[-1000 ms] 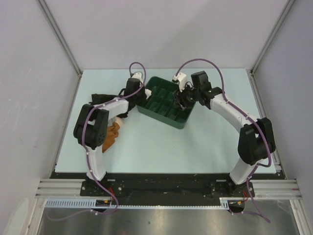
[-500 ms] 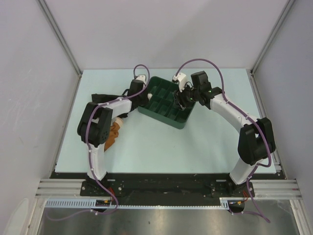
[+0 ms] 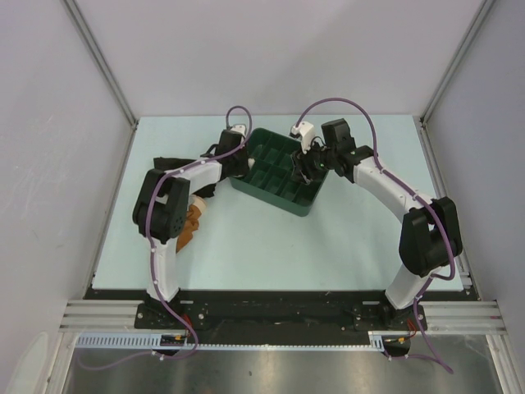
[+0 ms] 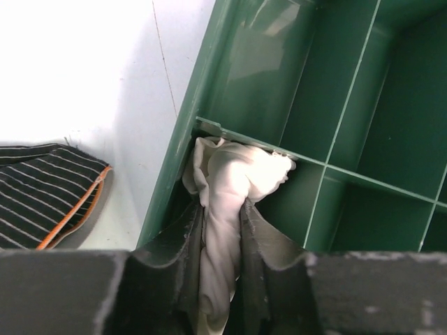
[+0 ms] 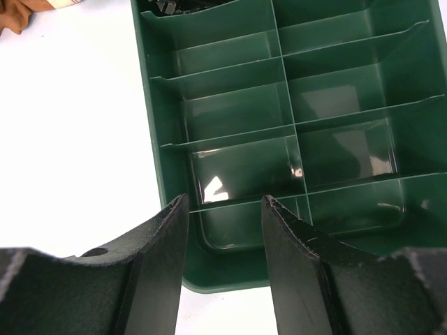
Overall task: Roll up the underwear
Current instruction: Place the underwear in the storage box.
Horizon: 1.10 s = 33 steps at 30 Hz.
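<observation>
The underwear (image 4: 234, 174) is a cream bunched roll, pinched between my left gripper's fingers (image 4: 222, 209) and pushed into a compartment at the left edge of the green tray (image 4: 209, 91). In the top view the left gripper (image 3: 239, 158) sits at the tray's left rim (image 3: 246, 182); a bit of the underwear shows there. My right gripper (image 5: 223, 202) is open and empty, hovering over the tray's right side (image 5: 230, 272), also seen in the top view (image 3: 310, 167).
A black striped garment with orange trim (image 4: 42, 188) lies on the table left of the tray (image 3: 168, 162). An orange-brown garment (image 3: 190, 223) lies by the left arm. The tray has several empty compartments (image 5: 335, 91).
My left gripper has moved down a little at the tray's left rim, carrying the underwear. The right arm has barely moved.
</observation>
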Tool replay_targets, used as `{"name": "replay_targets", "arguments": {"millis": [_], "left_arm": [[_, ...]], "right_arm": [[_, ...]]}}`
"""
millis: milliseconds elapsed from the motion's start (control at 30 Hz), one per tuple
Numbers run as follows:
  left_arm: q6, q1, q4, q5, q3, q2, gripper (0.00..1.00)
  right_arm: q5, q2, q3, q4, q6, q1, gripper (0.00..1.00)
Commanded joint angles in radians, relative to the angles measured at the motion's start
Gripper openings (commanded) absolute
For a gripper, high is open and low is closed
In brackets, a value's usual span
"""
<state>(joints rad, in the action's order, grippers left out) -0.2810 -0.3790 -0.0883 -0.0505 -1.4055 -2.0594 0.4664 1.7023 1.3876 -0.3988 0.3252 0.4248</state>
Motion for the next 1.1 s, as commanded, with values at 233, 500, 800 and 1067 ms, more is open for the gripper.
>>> {"name": "replay_targets", "arguments": {"millis": [233,500,800,1067], "left_arm": [[0.049,-0.001,-0.125,0.024,-0.073,0.028,0.36],[0.054,0.002,-0.122,0.028,-0.073,0.065,0.4],[0.065,0.005,-0.12,0.024,-0.067,0.102,0.42],[0.077,0.008,-0.126,0.024,-0.072,0.114,0.44]], "right_arm": [[0.035,-0.041,0.002,0.008,-0.012,-0.011,0.5],[0.044,-0.038,0.002,0.003,-0.012,-0.009,0.5],[0.051,-0.039,0.002,0.002,-0.014,-0.009,0.5],[0.055,-0.036,0.002,0.003,-0.015,-0.009,0.5]]}}
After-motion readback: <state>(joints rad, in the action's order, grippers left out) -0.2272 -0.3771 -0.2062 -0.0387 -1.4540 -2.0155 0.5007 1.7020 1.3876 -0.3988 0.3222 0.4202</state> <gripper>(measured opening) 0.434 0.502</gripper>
